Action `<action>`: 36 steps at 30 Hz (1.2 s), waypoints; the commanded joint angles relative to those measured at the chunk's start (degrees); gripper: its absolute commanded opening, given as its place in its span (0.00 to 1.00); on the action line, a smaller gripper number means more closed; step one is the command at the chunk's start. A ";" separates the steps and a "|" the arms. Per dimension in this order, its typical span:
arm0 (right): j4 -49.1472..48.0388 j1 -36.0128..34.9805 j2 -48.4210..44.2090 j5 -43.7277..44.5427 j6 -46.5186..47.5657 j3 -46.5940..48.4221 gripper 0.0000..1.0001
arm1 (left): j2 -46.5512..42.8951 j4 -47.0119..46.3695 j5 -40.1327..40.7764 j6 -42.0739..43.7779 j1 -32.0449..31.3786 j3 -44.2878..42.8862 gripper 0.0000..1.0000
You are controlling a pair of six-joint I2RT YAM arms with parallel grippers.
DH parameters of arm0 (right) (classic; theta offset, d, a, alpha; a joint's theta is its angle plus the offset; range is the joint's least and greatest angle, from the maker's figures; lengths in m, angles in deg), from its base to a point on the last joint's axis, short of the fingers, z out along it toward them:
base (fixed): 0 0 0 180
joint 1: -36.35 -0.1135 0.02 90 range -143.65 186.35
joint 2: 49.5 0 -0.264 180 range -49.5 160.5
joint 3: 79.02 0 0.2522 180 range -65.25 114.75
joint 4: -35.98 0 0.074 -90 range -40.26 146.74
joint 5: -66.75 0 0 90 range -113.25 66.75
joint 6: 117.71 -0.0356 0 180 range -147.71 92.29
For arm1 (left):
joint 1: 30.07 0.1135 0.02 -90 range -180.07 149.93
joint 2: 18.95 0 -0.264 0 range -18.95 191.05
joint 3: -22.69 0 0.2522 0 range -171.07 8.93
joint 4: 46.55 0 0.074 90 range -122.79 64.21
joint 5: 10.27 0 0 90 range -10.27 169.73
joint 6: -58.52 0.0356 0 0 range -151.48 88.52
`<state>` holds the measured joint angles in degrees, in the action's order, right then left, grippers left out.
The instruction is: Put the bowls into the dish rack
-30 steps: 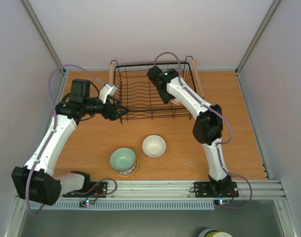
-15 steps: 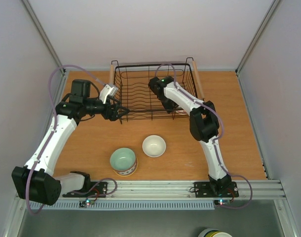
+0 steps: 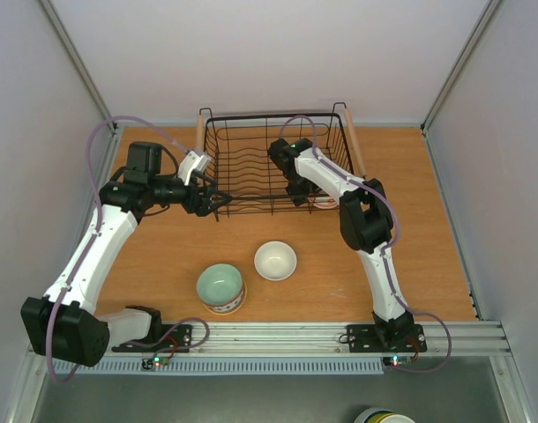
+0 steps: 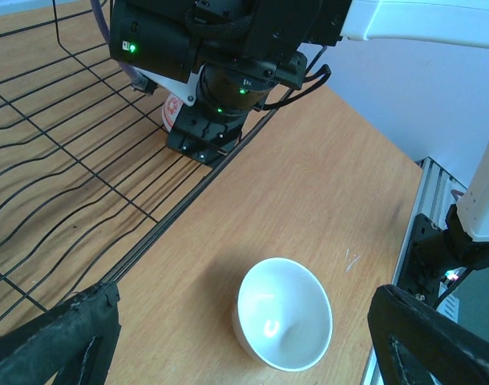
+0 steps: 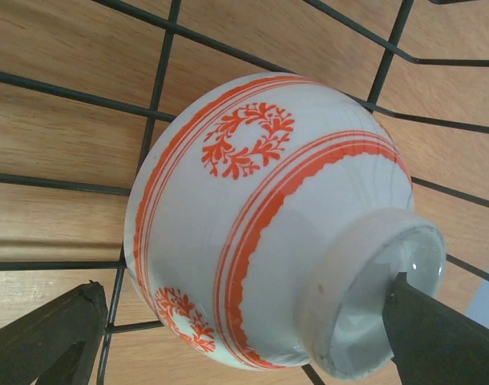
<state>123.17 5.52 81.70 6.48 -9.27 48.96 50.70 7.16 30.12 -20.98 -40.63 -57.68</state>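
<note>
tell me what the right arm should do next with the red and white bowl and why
Probably open the right gripper wide and back it straight out. The red-and-white bowl lies on its side on the dish rack wires with a finger at each side; whether they grip it is unclear. Opening first should avoid dragging it.

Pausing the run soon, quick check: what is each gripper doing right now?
Left gripper: open, empty.
Right gripper: open, with the red-patterned bowl between its fingers.

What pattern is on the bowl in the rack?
The bowl is white with orange-red bands and leafy wreaths, clearest in the right wrist view.
</note>
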 commanded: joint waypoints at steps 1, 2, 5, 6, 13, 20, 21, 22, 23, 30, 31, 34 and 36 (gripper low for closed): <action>-2.69 0.51 -1.60 -5.15 0.67 -1.54 0.97 | -0.43 -2.60 -0.85 -0.39 0.11 0.52 0.85; -3.07 0.51 -2.06 -5.47 0.76 -1.82 0.98 | -0.46 -2.68 -0.77 -0.39 0.11 0.54 0.85; -4.44 0.51 -4.09 -5.50 0.65 -2.59 0.99 | -0.60 -2.68 -0.64 -0.39 0.11 0.60 0.85; -5.14 0.51 -5.16 -5.49 0.64 -3.03 0.99 | -0.65 -2.66 -0.62 -0.39 0.11 0.60 0.85; -13.02 0.55 -19.34 -9.21 1.86 -9.24 0.99 | -0.56 -3.03 -0.49 -0.61 0.11 0.85 0.85; -24.93 0.21 -40.24 -31.17 -0.56 -27.76 0.98 | -0.14 -3.25 -0.24 -0.83 0.10 0.87 0.85; -26.16 -0.02 -42.96 -34.07 -1.73 -30.63 0.97 | -0.05 -3.23 -0.31 -0.83 0.06 0.88 0.85; -27.16 -0.42 -45.95 -36.09 -2.84 -33.80 0.95 | 0.13 -3.29 -0.32 -0.77 0.03 0.87 0.85; -27.80 -0.84 -48.58 -37.92 -3.98 -36.68 0.94 | 0.27 -3.31 -0.36 -0.75 0.04 0.87 0.85; -26.41 -6.08 -59.53 -41.72 -8.64 -49.65 0.82 | 1.58 -3.41 -0.86 -0.92 -0.32 0.78 0.85; -26.14 -7.07 -60.06 -41.57 -9.20 -50.68 0.80 | 1.52 -3.35 -0.89 -0.92 -0.33 0.78 0.85; -25.97 -9.75 -60.43 -40.55 -10.74 -52.94 0.76 | 1.22 -3.34 -0.81 -0.92 -0.42 0.71 0.85; -26.34 -11.09 -58.96 -39.68 -11.41 -54.09 0.75 | 1.03 -3.21 -0.81 -0.92 -0.41 0.74 0.85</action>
<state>97.43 -3.20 22.16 -32.95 -17.47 -3.41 52.04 6.20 30.12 -21.24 -40.81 -57.31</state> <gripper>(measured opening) 0.756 0.848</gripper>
